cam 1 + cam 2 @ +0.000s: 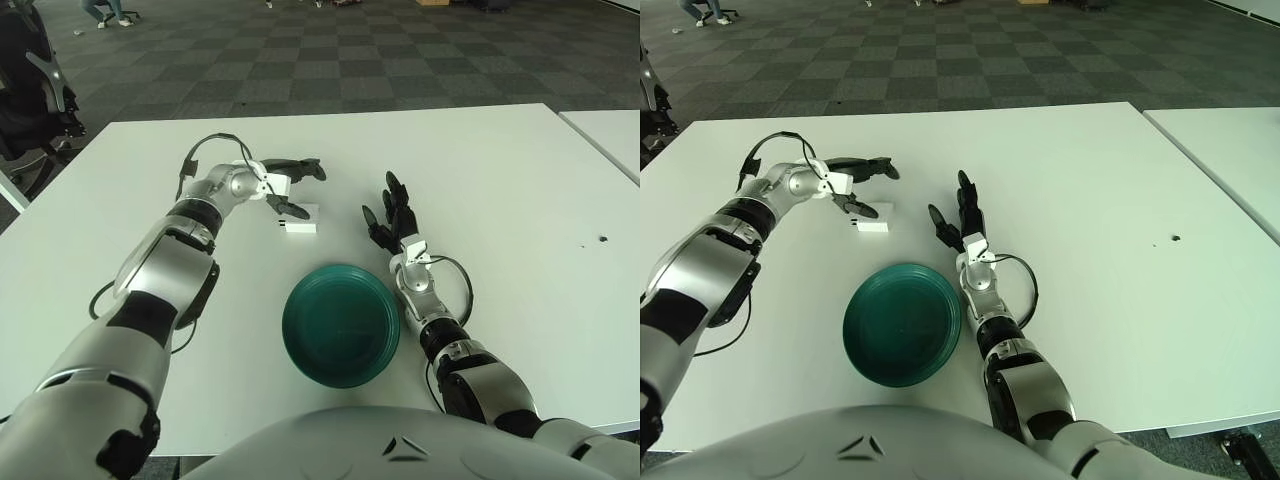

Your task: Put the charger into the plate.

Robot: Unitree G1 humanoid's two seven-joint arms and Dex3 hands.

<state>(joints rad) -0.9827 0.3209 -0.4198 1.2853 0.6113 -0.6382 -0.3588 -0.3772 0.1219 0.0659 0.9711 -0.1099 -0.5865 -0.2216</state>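
A white charger lies on the white table, just beyond the dark green plate. My left hand hovers right over the charger's left end with its black fingers spread, one finger held above the charger's top and holding nothing. My right hand shows to the right of the charger and beyond the plate's right rim, fingers spread and empty. The plate holds nothing.
A second white table stands at the far right with a gap between. A small dark mark is on the table at the right. A black chair stands off the table's left corner.
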